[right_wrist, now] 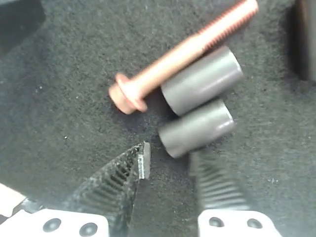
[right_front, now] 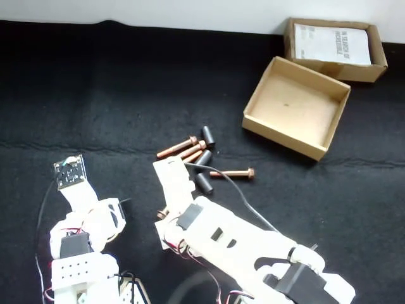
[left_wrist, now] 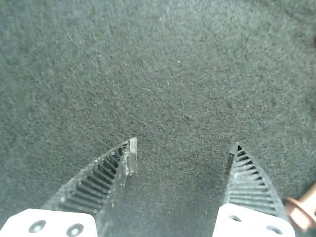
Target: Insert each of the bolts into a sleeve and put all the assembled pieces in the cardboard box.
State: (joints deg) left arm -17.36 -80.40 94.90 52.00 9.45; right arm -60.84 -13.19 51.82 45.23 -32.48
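Observation:
My right gripper [right_wrist: 170, 163] stands open just short of two dark grey sleeves [right_wrist: 197, 126] that lie side by side on the black cloth. A copper bolt [right_wrist: 182, 52] rests along the farther sleeve. My left gripper [left_wrist: 183, 148] is open over bare cloth, with a bolt head [left_wrist: 301, 213] beside one finger. In the high view, several copper bolts [right_front: 179, 148] and three dark sleeves [right_front: 203, 158] lie mid-table ahead of the right arm [right_front: 240, 247]. One more bolt [right_front: 162, 214] lies between the two arms. The empty cardboard box [right_front: 294, 104] sits at the back right.
A second cardboard box [right_front: 297, 44] holding a printed sheet stands behind the empty one. The white camera mount of the right arm [right_front: 172, 178] covers part of the cloth near the parts. Black cloth stretches across the left and far right.

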